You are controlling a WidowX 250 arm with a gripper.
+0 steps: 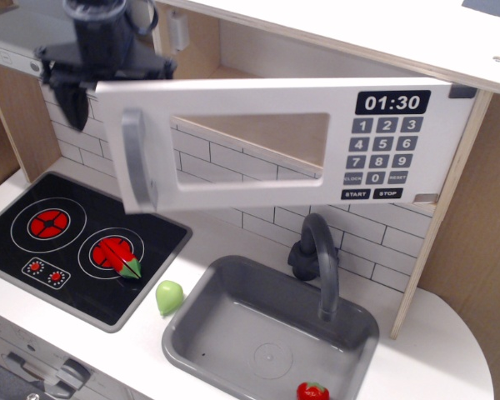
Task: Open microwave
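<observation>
The white microwave (417, 179) hangs under the top shelf. Its door (225, 187) is swung partly out at the left, showing the pale wood cavity (258, 54) behind. The door carries a grey vertical bar handle (136, 162), a clear window (250, 146), a black clock display (392, 102) and a grey keypad (373, 154). My black gripper (108, 79) is at the door's top left corner, behind its edge. Its fingers are spread wide: the left finger (67, 104) hangs left of the door and the other is hidden behind it.
A grey range hood (17, 42) is at the top left. Below are a black stove (33, 258) with a red and green toy (125, 262), a green toy fruit (168, 296), a grey sink (183, 346) with a faucet (321, 258), and a red toy (312, 390).
</observation>
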